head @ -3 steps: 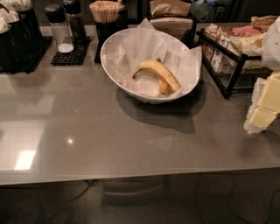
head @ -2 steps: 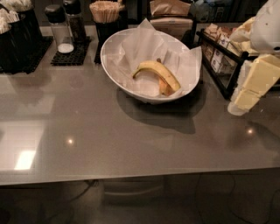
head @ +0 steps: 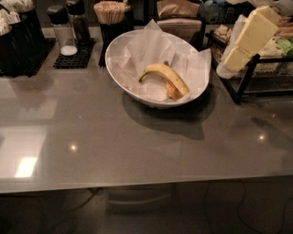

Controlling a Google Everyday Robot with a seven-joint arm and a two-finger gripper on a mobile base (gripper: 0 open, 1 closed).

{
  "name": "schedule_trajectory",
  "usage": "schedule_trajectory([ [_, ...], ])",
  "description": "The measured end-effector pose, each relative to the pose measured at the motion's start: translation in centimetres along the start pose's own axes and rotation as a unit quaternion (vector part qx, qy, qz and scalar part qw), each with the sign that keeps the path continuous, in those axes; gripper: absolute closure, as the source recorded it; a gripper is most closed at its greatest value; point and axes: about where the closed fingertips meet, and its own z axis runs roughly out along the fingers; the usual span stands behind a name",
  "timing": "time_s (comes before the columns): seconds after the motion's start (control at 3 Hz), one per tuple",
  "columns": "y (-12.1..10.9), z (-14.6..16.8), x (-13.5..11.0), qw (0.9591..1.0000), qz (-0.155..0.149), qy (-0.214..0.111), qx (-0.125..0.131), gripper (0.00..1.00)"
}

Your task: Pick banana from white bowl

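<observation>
The banana [head: 161, 73] is long, curved and yellow. It lies in the white bowl [head: 120, 50] on crumpled white paper, its stem end pointing left. A shorter orange-tinted fruit [head: 172, 92] peeks out under its right end. The bowl stands at the back middle of the grey table [head: 137, 146]. My gripper [head: 230, 63] is a cream-coloured wedge at the upper right. It hangs in the air to the right of the bowl, over the wire rack, pointing down and left. It holds nothing that I can see.
A black wire rack [head: 247, 82] with packets stands at the right, close to the bowl. Behind the bowl are a cup of wooden sticks [head: 110, 11] and a brown napkin holder [head: 177, 11]. Shakers [head: 62, 29] on a black mat and black containers [head: 18, 41] stand at back left.
My gripper has risen from the table's right edge and moved up and left, now over the rack beside the bowl. The banana and bowl have not moved.
</observation>
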Motion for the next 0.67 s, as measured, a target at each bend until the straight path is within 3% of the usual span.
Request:
schedule_trajectory([
  [0.33,-0.3,0.7,-0.2,0.9997,0.019,-0.014,0.004,0.00],
  [0.67,-2.5,3.6,-2.5,0.9984,0.041,-0.038,0.008,0.00],
])
